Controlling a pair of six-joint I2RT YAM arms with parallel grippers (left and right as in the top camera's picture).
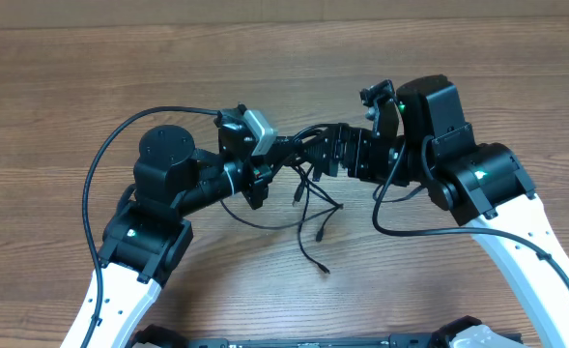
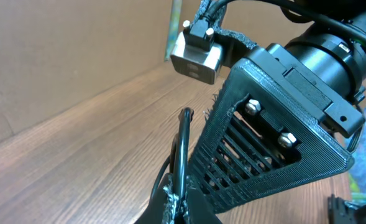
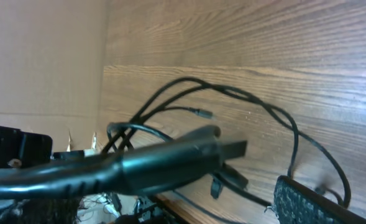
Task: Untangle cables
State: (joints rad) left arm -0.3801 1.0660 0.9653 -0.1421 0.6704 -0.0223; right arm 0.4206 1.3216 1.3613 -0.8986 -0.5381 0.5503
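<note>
- We see the cables [image 1: 308, 198], thin black cords, gathered at the middle of the overhead view. They are strung between the two wrists and hang in loose loops toward the wooden surface [image 1: 71, 77].
- Several free ends trail below the bundle. One small plug end [image 1: 325, 270] hangs above the surface, nearest the front edge.
- The left arm [image 1: 168, 179] reaches in from the left. In its wrist view the left jaws are narrow, pinched on one cord [image 2: 183, 149] that rises straight up from between them.
- Just beside that cord stands a black ribbed printed part [image 2: 263, 143] with two silver bolts, and a silvery-grey camera box [image 2: 197, 55] sits above it.
- The right arm [image 1: 477, 179] comes in from the right, and the right jaws meet the bundle. They are wide open; their wrist view shows only one textured pad [image 3: 313, 202] at lower right and a blurred thick black shape across the middle.
- Behind that shape the cords arc over the wood, and one ends in a small plug [image 3: 204, 114].
- A green light [image 1: 479, 176] glows on the right arm.
</note>
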